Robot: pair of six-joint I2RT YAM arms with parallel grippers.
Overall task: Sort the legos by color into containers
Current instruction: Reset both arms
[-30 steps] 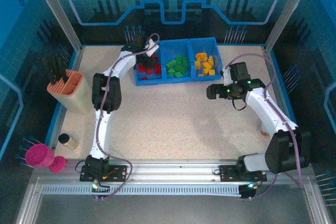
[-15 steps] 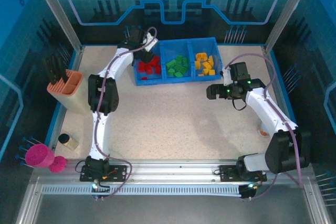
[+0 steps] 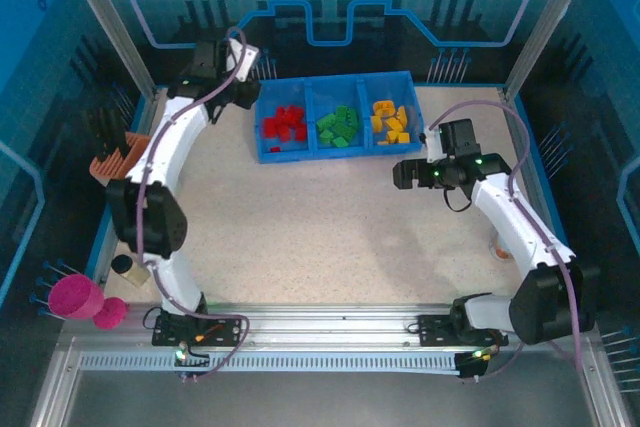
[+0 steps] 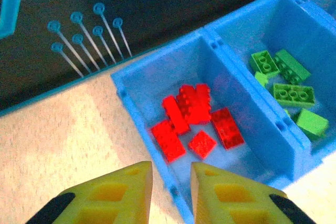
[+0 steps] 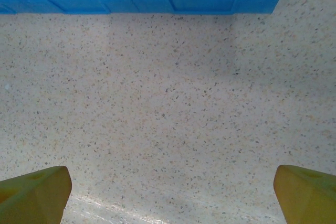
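My right gripper [image 5: 170,195] hangs spread wide over bare table [image 5: 168,103]; my left gripper [image 4: 170,192] hovers nearly pinched together, holding nothing, beside the blue tray [image 3: 336,146]; beyond lie red legos [image 4: 194,119], green legos [image 3: 338,126], yellow legos [image 3: 390,120], each in separate compartments

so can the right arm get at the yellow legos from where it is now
Probably yes: the right gripper is open over bare table just in front of the tray, and nothing lies between it and the yellow legos.
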